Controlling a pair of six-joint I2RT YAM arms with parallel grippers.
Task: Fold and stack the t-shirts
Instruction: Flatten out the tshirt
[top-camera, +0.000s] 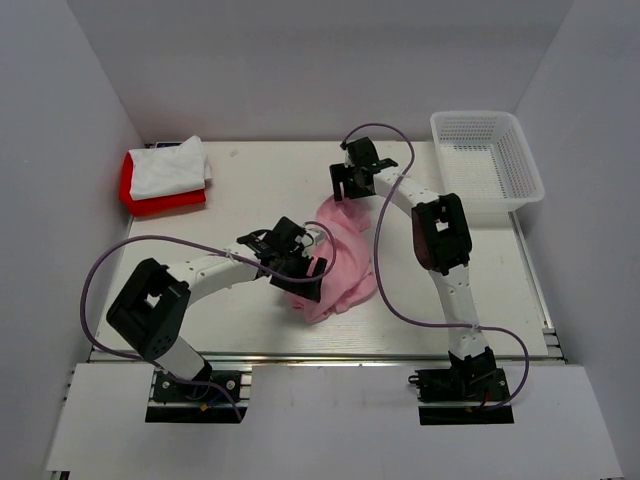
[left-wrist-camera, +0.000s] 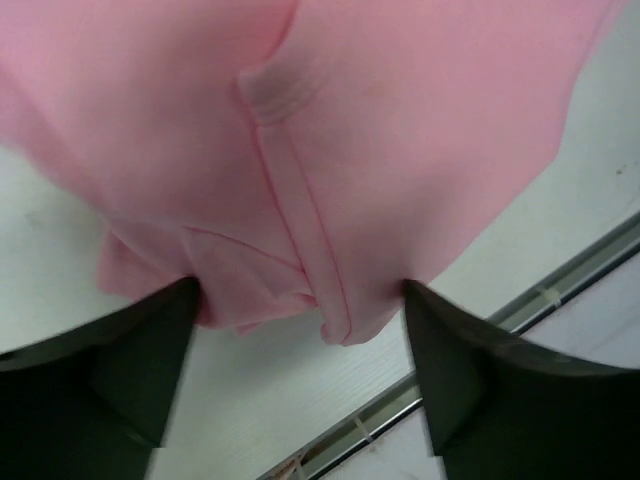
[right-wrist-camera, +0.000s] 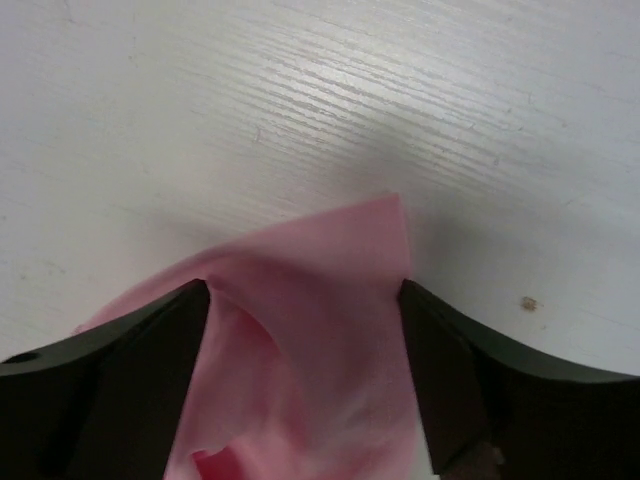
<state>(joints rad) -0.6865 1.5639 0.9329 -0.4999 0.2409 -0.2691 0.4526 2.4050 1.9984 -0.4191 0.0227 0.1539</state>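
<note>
The light pink t-shirt lies crumpled mid-table. My left gripper is over its near left side. In the left wrist view it is open, and the pink cloth with a seam hangs between the spread fingers. My right gripper is at the shirt's far edge. In the right wrist view it is open, with a corner of pink cloth lying between the fingers. The white t-shirt lies folded on the bright red one at the back left.
A white mesh basket stands at the back right. The table's metal front rail runs just beyond the left gripper. Purple cables loop off both arms over the table.
</note>
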